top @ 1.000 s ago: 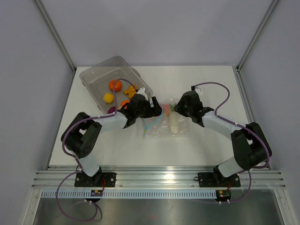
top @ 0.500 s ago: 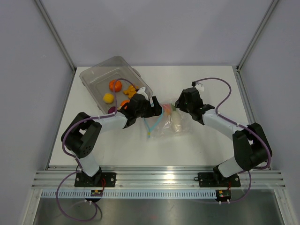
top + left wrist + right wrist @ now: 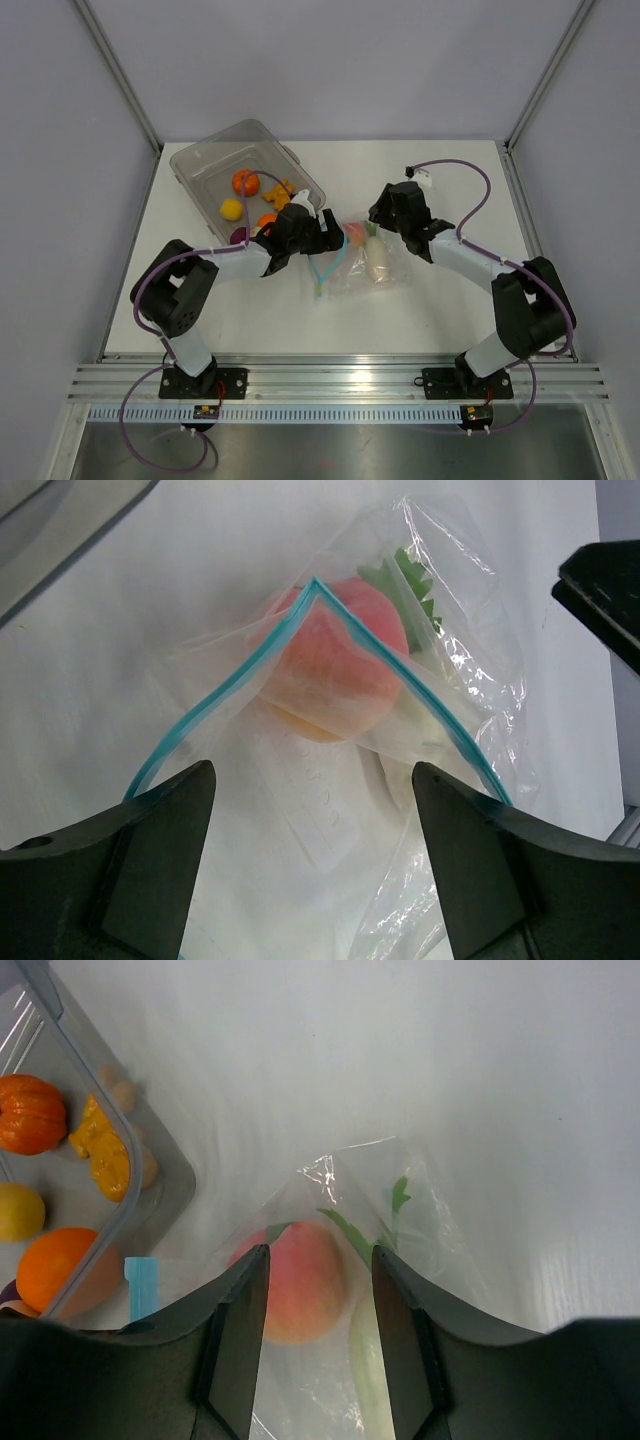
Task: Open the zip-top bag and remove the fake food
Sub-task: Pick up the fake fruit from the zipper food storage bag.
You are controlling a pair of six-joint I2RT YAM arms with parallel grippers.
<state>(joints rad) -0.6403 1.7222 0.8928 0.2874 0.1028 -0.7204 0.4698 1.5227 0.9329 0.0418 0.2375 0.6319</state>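
At mid-table the zip-top bag (image 3: 365,268) lies between my claws, fake food (image 3: 335,670) inside; my left claw (image 3: 310,775) stands spread astride its blue strip; my right claw (image 3: 320,1252) is parted above it.

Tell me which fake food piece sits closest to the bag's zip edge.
The round peach, right behind the blue zip strip; the white vegetable lies deeper, the others sit in the tub.

Parted jaws frame a peach (image 3: 300,1280) inside the zip-top bag (image 3: 430,1250); tub (image 3: 150,1195) at left.
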